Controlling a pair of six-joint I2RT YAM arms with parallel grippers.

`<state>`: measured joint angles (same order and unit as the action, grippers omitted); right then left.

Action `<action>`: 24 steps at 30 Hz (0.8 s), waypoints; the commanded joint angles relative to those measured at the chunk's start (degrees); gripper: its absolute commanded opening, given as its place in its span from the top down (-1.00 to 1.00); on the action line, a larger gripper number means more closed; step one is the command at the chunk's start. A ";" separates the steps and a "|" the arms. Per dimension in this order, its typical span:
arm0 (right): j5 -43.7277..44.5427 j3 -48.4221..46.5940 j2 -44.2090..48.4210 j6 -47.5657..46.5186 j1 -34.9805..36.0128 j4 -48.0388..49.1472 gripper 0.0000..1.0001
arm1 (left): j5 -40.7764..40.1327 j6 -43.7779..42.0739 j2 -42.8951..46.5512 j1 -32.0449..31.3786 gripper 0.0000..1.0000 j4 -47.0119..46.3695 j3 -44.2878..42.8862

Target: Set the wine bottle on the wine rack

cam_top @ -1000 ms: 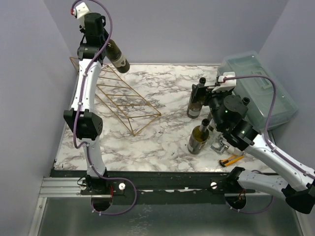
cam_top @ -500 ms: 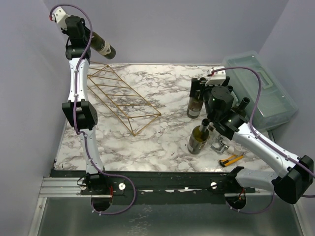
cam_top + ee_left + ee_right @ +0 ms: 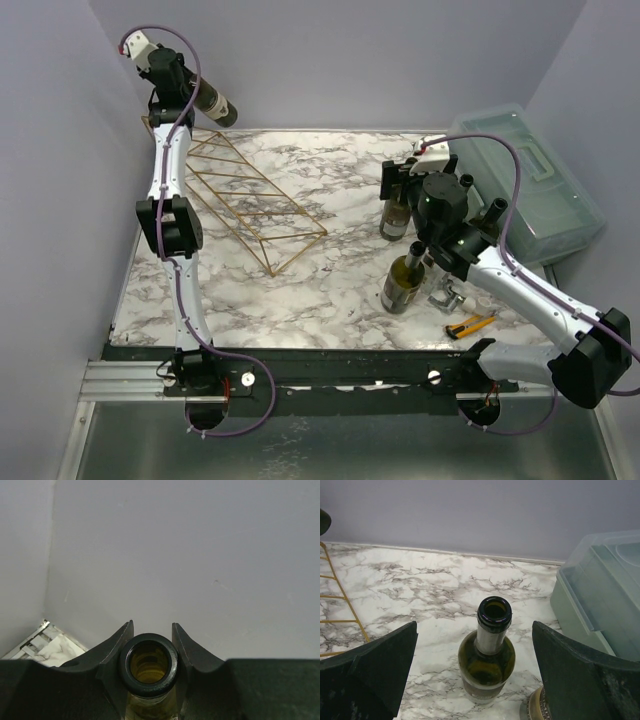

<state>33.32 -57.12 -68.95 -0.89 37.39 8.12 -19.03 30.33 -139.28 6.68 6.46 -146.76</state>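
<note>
My left gripper (image 3: 178, 82) is raised high at the back left and is shut on the neck of a dark green wine bottle (image 3: 208, 101). The bottle lies nearly level, above the far end of the gold wire wine rack (image 3: 252, 203). In the left wrist view the bottle's open mouth (image 3: 148, 665) sits tight between the jaws of the left gripper (image 3: 151, 639). My right gripper (image 3: 398, 178) is open above a second bottle (image 3: 396, 216) standing on the marble. In the right wrist view this bottle (image 3: 487, 662) stands between the wide-apart fingers of the right gripper (image 3: 474, 626), touching neither.
A third bottle (image 3: 403, 283) stands nearer the front; its gold-labelled shoulder (image 3: 536, 709) shows by my right finger. A translucent lidded box (image 3: 535, 185) stands at the right. A yellow utility knife (image 3: 470, 324) and a small metal piece (image 3: 447, 297) lie at the front right.
The left arm swung the held bottle down and back to the left, still above the rack's far end. The right gripper moved back and left over the standing bottle.
</note>
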 commanded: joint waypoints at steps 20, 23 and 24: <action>-3.42 -1.62 -0.11 0.71 -0.24 0.85 -1.00 | -4.01 0.01 -0.17 1.50 1.00 -6.82 -0.15; -3.74 -1.54 0.05 0.73 -0.29 0.79 -1.00 | -3.83 -0.26 0.76 1.50 1.00 -6.56 0.29; -3.78 -1.50 0.09 0.72 -0.30 0.84 -1.00 | -3.83 -0.26 0.97 1.58 1.00 -6.56 0.54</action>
<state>30.89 -57.14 -69.01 -0.89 37.39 8.10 -21.47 29.43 -143.06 7.64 5.76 -145.71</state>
